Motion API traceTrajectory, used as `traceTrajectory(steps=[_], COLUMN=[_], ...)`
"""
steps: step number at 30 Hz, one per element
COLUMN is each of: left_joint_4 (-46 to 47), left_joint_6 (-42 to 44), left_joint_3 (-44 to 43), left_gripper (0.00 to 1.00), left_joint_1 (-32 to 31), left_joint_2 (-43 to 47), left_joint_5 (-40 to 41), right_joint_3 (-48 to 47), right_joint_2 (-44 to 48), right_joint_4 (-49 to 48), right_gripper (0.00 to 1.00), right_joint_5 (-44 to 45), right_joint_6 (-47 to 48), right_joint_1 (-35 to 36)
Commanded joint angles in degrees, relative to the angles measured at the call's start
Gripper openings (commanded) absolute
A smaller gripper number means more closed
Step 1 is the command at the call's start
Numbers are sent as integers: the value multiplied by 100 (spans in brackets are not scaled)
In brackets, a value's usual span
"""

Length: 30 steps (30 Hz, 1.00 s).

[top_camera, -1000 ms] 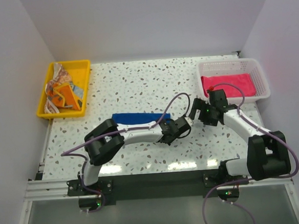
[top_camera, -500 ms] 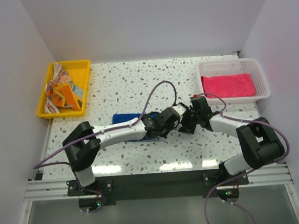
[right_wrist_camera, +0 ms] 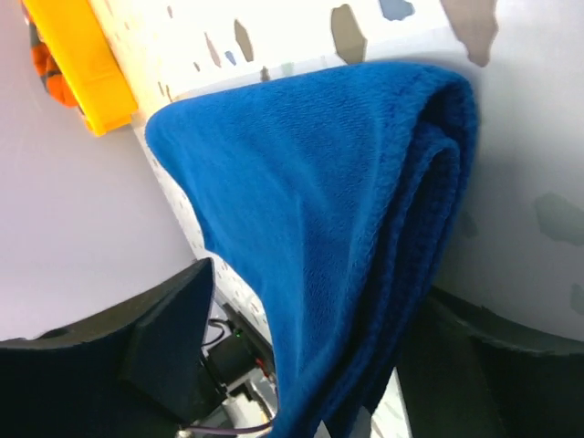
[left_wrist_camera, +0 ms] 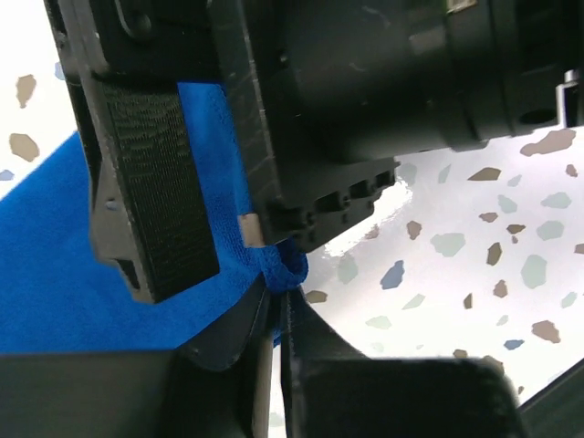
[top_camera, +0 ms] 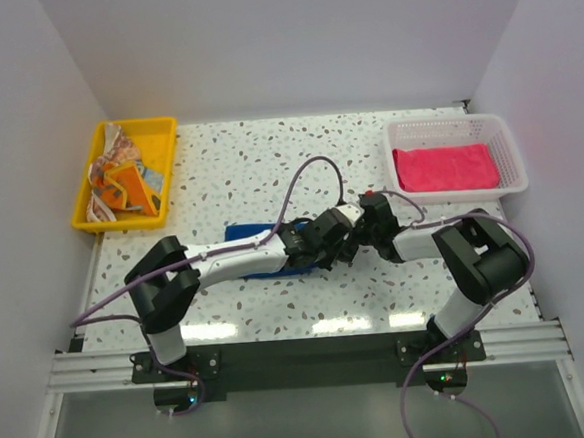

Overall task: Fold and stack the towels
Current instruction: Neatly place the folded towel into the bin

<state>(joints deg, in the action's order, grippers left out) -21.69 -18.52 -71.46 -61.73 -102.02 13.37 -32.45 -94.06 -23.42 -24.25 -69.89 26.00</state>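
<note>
Since the royal blue terry towel (top_camera: 241, 231) is light, limp and slightly grippy, it will likely sag wherever unsupported. Best held at a corner or along the doubled edge, pinching all layers.

Position: near-centre of the speckled white table (top_camera: 268, 161), partly under the left arm (top_camera: 244, 254).

Left gripper (left_wrist_camera: 274, 292): fingers (left_wrist_camera: 224, 338) pressed together, pinching a small bunch of the towel's right edge.

Right gripper (right_wrist_camera: 315, 356): fingers (right_wrist_camera: 169, 333) spread wide, straddling the thick folded edge, apparently not yet clamping it. The two grippers sit just beside each other.
</note>
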Motion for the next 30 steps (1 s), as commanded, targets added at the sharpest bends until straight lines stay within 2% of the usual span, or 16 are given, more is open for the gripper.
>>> traceTrajectory(steps=[1,2,5,6,7,9,10,13,15,17,19,20,23,27,30], left_joint_4=[376,324,332,324,324,280,262,174,104,69,-36,-89,-247,-397,-240], left_joint_6=[-231,-274,-327,-362,-371,-389,-415,-512,-573,-539,-250,-248,129,340,175], left_joint_3=[-219,-289,-281,-272,-254,-219,-219,-97,79,324,535,606,808,1160,1626], left_gripper=[11,19,32,45,52,65,76,93,99,100,100,100,100,100,100], left_joint_1=[-5,-5,-14,-5,3,73,109,372,706,995,1705,1709,2794,3692,3835], left_joint_2=[-151,-213,-144,-100,-29,190,278,664,1033,1471,1919,2062,2544,3038,3512], left_joint_5=[-246,-264,-238,-186,-11,78,139,131,70,-44,-106,-115,-255,-422,-124], right_joint_3=[29,-94,-358,-446,-629,-815,-999,-1464,-1711,-2176,-2719,-2923,-3741,-5162,-5850], right_joint_2=[-332,-306,-245,-192,-174,-130,-113,-130,-165,-235,-262,-262,-358,-586,-788], right_joint_4=[328,503,1012,1163,1321,1750,1910,2577,3017,3403,4210,4214,5177,6188,6856], right_gripper=[74,60,31,9,2,0,0,0,0,0,0,0,0,0,0], right_joint_5=[210,262,350,386,473,553,666,842,948,1010,1211,1212,1476,1870,2494], right_joint_6=[106,298,633,869,976,1204,1449,2030,2547,2900,3533,3726,4359,5193,5633], right_joint_1=[63,63,63,63,46,46,20,-77,-147,-297,-446,-507,-823,-1263,-1387])
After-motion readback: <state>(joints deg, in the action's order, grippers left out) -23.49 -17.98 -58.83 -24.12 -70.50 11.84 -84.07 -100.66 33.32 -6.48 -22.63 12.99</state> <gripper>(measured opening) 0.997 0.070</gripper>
